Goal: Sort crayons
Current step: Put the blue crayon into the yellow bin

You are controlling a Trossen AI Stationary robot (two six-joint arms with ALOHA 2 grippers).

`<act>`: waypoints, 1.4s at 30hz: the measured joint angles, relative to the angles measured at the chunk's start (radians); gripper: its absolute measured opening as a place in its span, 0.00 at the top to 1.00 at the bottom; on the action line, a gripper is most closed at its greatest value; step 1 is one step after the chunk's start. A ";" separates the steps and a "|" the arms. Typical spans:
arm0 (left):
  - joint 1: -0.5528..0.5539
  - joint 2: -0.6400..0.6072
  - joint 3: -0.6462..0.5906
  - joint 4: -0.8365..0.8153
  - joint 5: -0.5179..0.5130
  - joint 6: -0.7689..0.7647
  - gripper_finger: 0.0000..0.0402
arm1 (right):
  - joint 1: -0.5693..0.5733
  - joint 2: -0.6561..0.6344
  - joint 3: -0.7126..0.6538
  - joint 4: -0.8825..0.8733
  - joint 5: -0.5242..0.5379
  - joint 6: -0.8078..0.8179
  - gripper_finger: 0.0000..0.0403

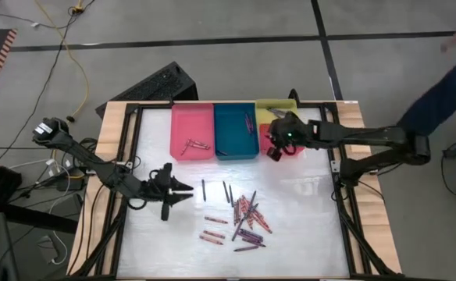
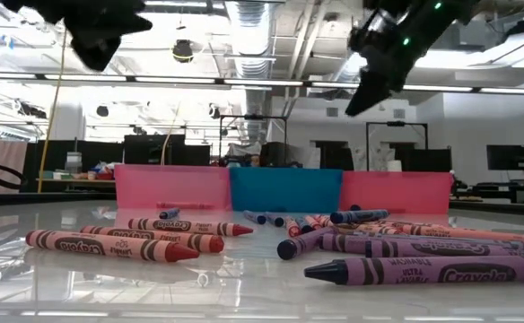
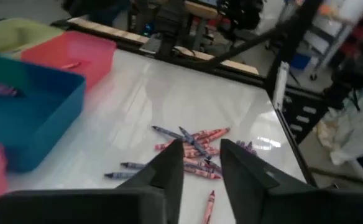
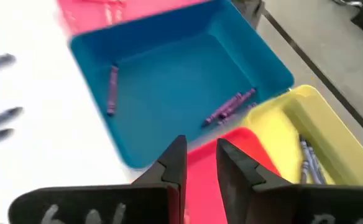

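Several loose crayons (image 1: 246, 215), red, purple and dark blue, lie flat on the white table; they also show in the low view (image 2: 244, 238) and the left wrist view (image 3: 191, 144). My left gripper (image 1: 183, 191) is open and empty, left of the pile, fingers level and pointing at it (image 3: 201, 158). My right gripper (image 1: 273, 150) hangs open and empty above the red tray (image 4: 209, 193), beside the teal tray (image 4: 181, 81). Purple crayons (image 4: 230, 107) lie in the teal tray, blue ones (image 4: 307, 155) in the yellow tray (image 1: 275, 108), and a few (image 1: 195, 144) in the pink tray (image 1: 183, 125).
The four trays stand together at the table's far edge. A black metal frame (image 1: 134, 156) runs around the table top. A person's blurred trouser leg shows beyond the far right corner. Bare table lies near the front edge (image 1: 236, 265).
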 joint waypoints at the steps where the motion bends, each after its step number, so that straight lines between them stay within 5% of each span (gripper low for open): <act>1: -0.004 0.028 0.022 0.001 0.007 0.024 0.72 | 0.018 -0.014 0.000 -0.005 -0.001 0.010 0.80; 7: -0.019 0.175 0.158 -0.078 0.019 0.164 0.57 | 0.136 -0.066 0.000 -0.034 -0.023 0.079 0.80; 14: -0.018 0.272 0.372 -0.555 0.071 0.193 0.51 | 0.293 -0.046 0.000 -0.035 -0.023 0.112 0.80; 17: -0.004 0.303 0.431 -0.636 0.127 0.225 0.51 | 0.336 -0.026 0.000 -0.027 -0.023 0.112 0.80; 28: 0.106 0.311 0.451 -0.705 0.299 0.535 0.51 | 0.459 0.071 0.000 0.031 -0.022 0.112 0.80; 42: 0.348 0.311 0.451 -0.707 0.530 0.803 0.51 | 0.466 0.210 0.000 0.052 -0.019 0.137 0.80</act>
